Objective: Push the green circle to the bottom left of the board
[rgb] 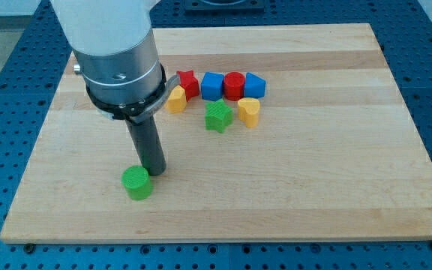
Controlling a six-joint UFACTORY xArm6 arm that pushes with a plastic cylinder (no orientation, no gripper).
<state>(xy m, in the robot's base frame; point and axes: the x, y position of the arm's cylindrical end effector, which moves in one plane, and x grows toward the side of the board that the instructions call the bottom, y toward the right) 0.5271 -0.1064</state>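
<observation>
The green circle point(136, 183) lies on the wooden board point(276, 195) toward the view's bottom left. My tip point(156, 173) stands on the board just to the right of and slightly above the green circle, touching or nearly touching its upper right edge. The dark rod rises from there into the arm's large grey body at the view's upper left.
A cluster of blocks sits near the board's upper middle: a red star point(188, 82), a blue block point(212, 86), a red cylinder point(234, 85), a blue block point(254, 85), a yellow block point(175, 99), a green star point(217, 117), a yellow block point(249, 111).
</observation>
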